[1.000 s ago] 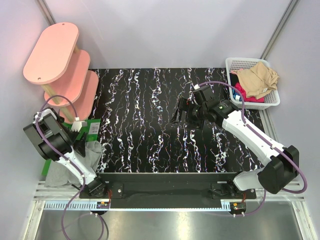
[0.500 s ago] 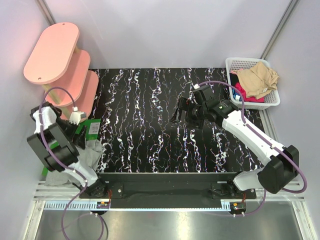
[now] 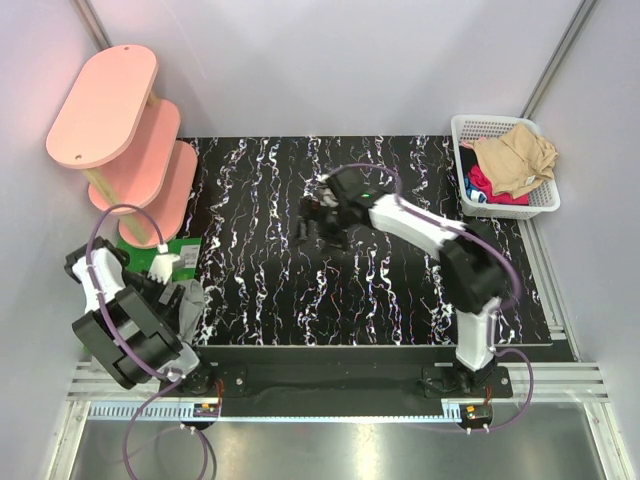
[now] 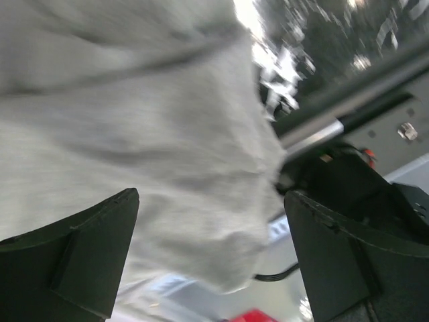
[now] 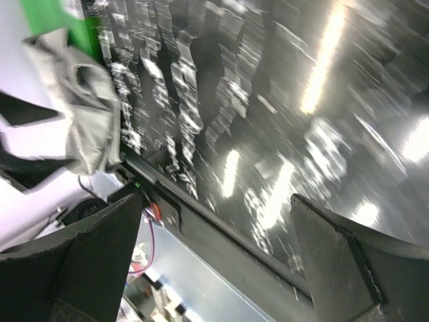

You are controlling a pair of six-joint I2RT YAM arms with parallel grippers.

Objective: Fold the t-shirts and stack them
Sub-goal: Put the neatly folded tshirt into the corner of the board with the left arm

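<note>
Black marbled table (image 3: 280,290), grey t-shirt (image 3: 188,300) beside green mat (image 3: 185,243), label (image 3: 188,260) illegible

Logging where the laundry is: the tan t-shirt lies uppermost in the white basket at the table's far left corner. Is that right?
Not quite. The white basket stands at the far right corner of the table, not the far left. The tan t-shirt does lie uppermost in it. The top external view shows this.
</note>
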